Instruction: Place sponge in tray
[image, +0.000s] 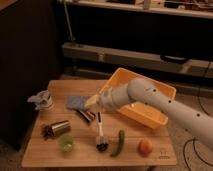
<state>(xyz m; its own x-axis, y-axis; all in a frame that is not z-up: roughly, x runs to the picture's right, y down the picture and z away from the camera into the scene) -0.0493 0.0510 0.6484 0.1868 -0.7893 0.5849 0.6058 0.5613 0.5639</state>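
Note:
The blue sponge (75, 102) is held at the tip of my gripper (87, 103), raised above the left-centre of the wooden table (80, 157). My gripper is shut on the sponge's right edge. My pale arm reaches in from the right and crosses in front of the yellow tray (159, 98). The tray stands at the table's back right, to the right of the sponge. Part of the tray's inside is hidden by my arm.
On the table lie a crumpled white object (41, 100), a metal can on its side (60, 127), a small green cup (66, 143), a dark striped item (85, 115), a brush (100, 137), a green pepper (120, 143) and an orange (145, 146).

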